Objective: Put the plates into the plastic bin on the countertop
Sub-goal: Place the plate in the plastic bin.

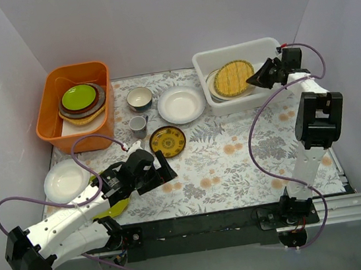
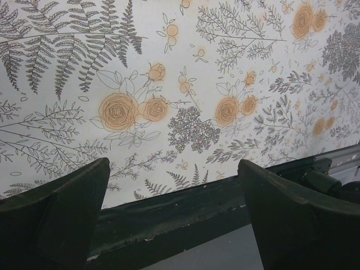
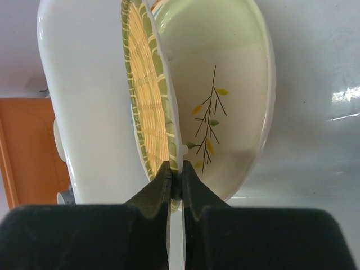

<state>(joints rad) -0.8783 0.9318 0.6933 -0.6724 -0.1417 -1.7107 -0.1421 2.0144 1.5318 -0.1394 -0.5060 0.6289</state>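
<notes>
The right gripper [image 3: 175,170] clamped the rim of the woven-straw plate [image 3: 147,84] in the plastic bin [image 1: 223,51]; lowering it flat onto the sprig plate [image 3: 228,67] just ahead seemed wisest.

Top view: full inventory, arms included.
orange tub: 1, orange, back left
lime plates: 2, lime, one tops a stack in the orange tub, one under the left arm
plastic bin: 1, white, back right
woven plate: 1, straw yellow, in the bin
sprig plate: 1, cream, in the bin beneath the woven plate
white plates: 2, white, one centre back, one near left
patterned plate: 1, brown-yellow, centre
bowl: 1, teal inside, beside the orange tub
cup: 1, grey, in front of the bowl
cloth: 1, floral, covers the countertop
left claw: open, over the cloth
right claw: shut on the woven plate's rim
</notes>
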